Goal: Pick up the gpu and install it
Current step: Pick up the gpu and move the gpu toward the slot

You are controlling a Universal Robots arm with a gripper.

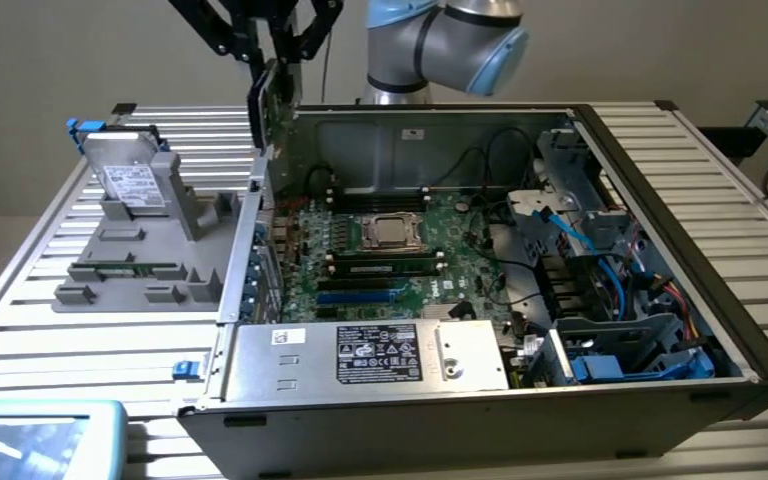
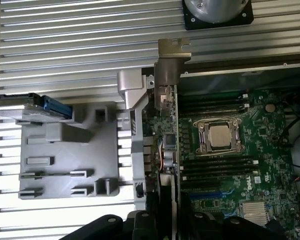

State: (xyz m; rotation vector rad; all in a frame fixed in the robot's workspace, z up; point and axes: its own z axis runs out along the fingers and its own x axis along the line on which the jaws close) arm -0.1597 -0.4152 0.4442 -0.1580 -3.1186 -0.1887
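The gpu point(image 1: 267, 105) hangs on edge, clamped between the fingers of my gripper point(image 1: 277, 57). I hold it in the air above the open computer case point(image 1: 398, 150), over the wall beside the grey parts tray point(image 1: 131, 270), clear of the motherboard point(image 1: 371, 260).

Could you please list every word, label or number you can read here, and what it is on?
None can be read.
Black label on the power supply: print too small.
White label on the hard drive: blurred.
White printing on the motherboard: too small.
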